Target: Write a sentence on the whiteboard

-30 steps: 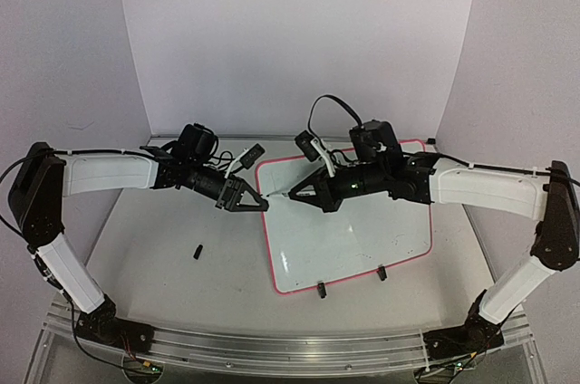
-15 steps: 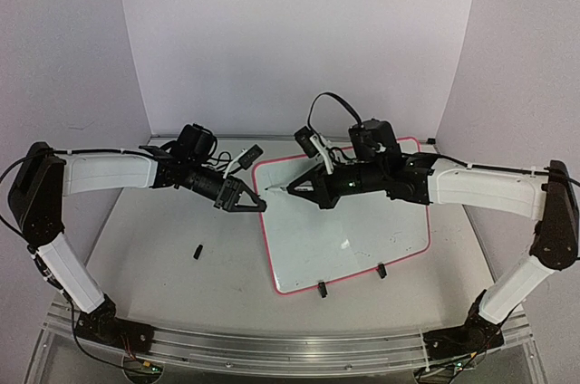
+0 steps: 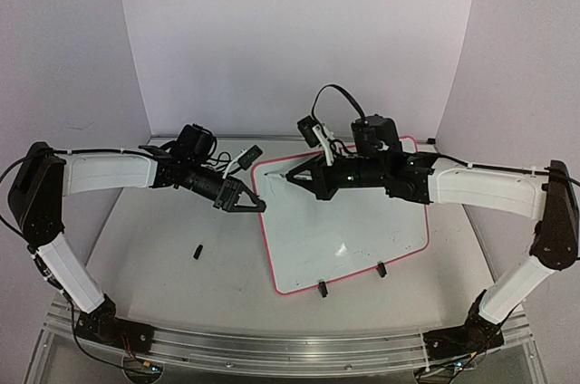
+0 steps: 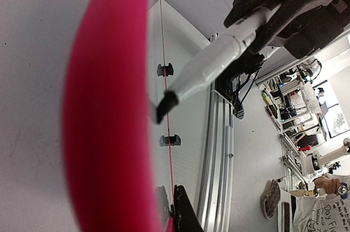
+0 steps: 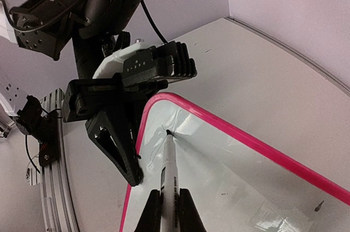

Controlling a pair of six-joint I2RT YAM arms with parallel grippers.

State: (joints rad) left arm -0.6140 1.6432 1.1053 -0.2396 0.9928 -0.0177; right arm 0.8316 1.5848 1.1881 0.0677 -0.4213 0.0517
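Observation:
The whiteboard (image 3: 349, 221), white with a pink-red rim, lies flat on the table. My left gripper (image 3: 260, 206) is shut on its left rim, seen close up as a blurred pink band (image 4: 106, 111) running between my fingers (image 4: 186, 215). My right gripper (image 5: 170, 195) is shut on a white marker (image 5: 169, 169). The black tip (image 5: 167, 133) touches the board just inside its far left corner. From the left wrist the marker (image 4: 210, 65) slants down to the board. No sentence is in view; the white face shows only glare and specks.
A small black cap (image 3: 197, 251) lies on the table left of the board. Two black clip feet (image 3: 322, 289) (image 3: 381, 271) sit on the board's near edge. White walls close in at the back and sides. The aluminium rail (image 3: 272, 348) runs along the near edge.
My right gripper has carried the marker up the board toward its far left corner. The left gripper has stayed clamped on the rim, and the board has not shifted.

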